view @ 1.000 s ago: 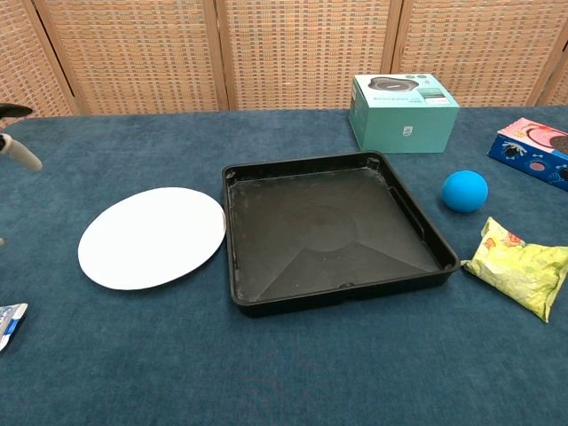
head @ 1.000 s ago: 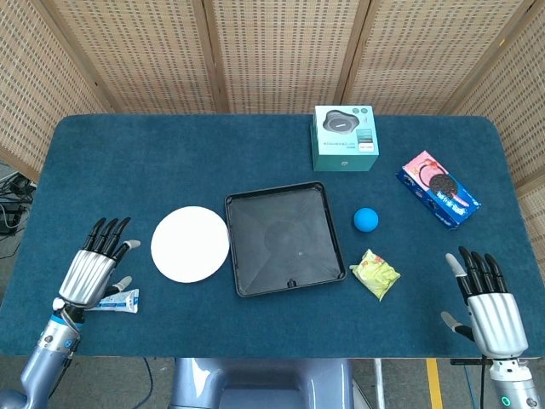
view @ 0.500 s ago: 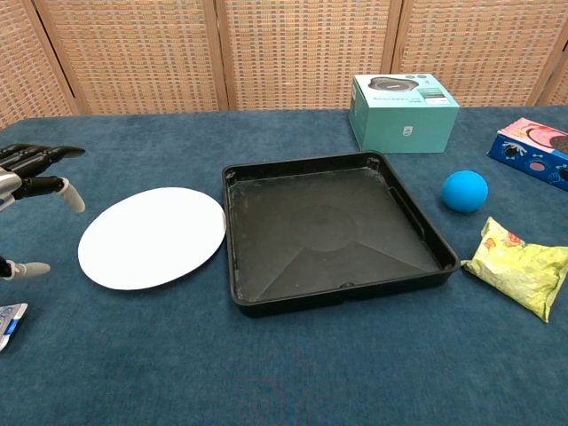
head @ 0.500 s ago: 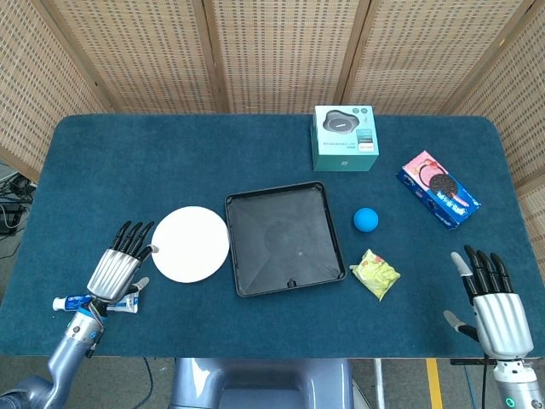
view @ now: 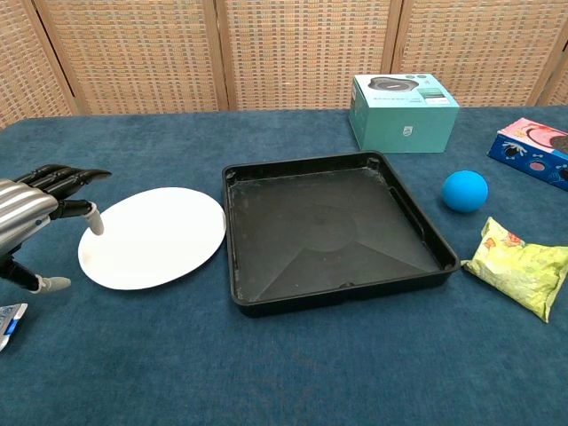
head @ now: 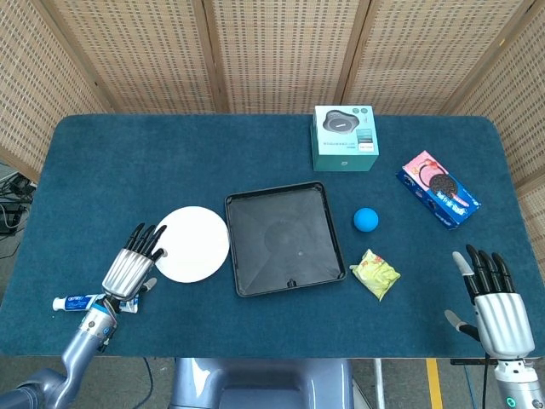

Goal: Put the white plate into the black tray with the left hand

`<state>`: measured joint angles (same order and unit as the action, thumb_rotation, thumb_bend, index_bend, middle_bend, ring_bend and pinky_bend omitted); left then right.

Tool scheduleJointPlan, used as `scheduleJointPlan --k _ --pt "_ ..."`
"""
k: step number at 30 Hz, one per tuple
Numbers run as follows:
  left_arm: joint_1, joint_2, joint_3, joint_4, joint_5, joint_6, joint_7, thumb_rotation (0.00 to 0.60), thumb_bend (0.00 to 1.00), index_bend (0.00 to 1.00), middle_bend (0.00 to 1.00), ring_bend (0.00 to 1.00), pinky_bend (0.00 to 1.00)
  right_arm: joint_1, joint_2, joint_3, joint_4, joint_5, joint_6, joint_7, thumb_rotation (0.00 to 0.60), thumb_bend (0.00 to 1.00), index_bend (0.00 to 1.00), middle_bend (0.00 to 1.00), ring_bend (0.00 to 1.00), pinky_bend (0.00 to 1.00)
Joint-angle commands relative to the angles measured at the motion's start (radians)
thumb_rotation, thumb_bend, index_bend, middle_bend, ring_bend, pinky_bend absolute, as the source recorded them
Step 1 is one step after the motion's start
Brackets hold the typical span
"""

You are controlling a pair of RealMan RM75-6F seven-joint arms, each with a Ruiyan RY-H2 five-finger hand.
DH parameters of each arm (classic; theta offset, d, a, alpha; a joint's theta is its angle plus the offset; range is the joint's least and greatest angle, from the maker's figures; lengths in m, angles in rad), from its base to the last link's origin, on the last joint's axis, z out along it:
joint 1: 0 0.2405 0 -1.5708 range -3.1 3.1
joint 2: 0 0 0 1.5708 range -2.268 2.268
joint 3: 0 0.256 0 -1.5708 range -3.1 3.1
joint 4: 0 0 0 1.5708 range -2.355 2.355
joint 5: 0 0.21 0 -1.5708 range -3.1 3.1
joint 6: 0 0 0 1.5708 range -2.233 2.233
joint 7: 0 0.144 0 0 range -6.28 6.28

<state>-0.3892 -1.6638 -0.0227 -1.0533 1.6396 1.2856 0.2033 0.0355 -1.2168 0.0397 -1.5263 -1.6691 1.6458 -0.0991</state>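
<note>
The white plate (head: 193,244) (view: 153,236) lies flat on the blue table, just left of the black tray (head: 283,237) (view: 330,229), which holds nothing. My left hand (head: 132,266) (view: 35,212) hovers at the plate's left edge, fingers apart and stretched toward it, holding nothing. Its fingertips overlap the plate's rim in both views; whether they touch it is unclear. My right hand (head: 496,307) stays open near the table's front right corner, far from the plate, and shows only in the head view.
A toothpaste tube (head: 89,301) (view: 7,324) lies under my left wrist. Right of the tray are a blue ball (head: 366,220) (view: 465,191) and a yellow snack bag (head: 375,273) (view: 523,265). A teal box (head: 344,137) (view: 404,111) and a cookie pack (head: 438,189) (view: 536,151) sit further back.
My left hand has moved right from just left of the plate to the plate's left rim. The plate, tray and right hand have not moved.
</note>
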Motion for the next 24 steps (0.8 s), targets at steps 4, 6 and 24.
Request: scheduleJointPlan --k 4,6,24 --pt "-0.017 -0.029 -0.003 0.014 -0.011 -0.015 0.011 0.6 0.18 0.41 0.0 0.0 0.0 -0.002 0.003 0.003 0.0 0.006 0.002 0.007 0.6 0.17 0.06 0.0 0.0 0.0" --pt "-0.021 -0.032 -0.003 0.013 -0.017 -0.023 0.013 0.6 0.18 0.4 0.0 0.0 0.0 -0.002 0.004 0.005 0.0 0.008 0.002 0.01 0.6 0.17 0.06 0.0 0.0 0.0" --pt "-0.039 -0.083 0.0 0.056 -0.033 -0.015 0.036 0.6 0.19 0.43 0.0 0.0 0.0 -0.007 0.011 0.017 0.002 0.023 0.012 0.039 0.6 0.17 0.06 0.0 0.0 0.0"
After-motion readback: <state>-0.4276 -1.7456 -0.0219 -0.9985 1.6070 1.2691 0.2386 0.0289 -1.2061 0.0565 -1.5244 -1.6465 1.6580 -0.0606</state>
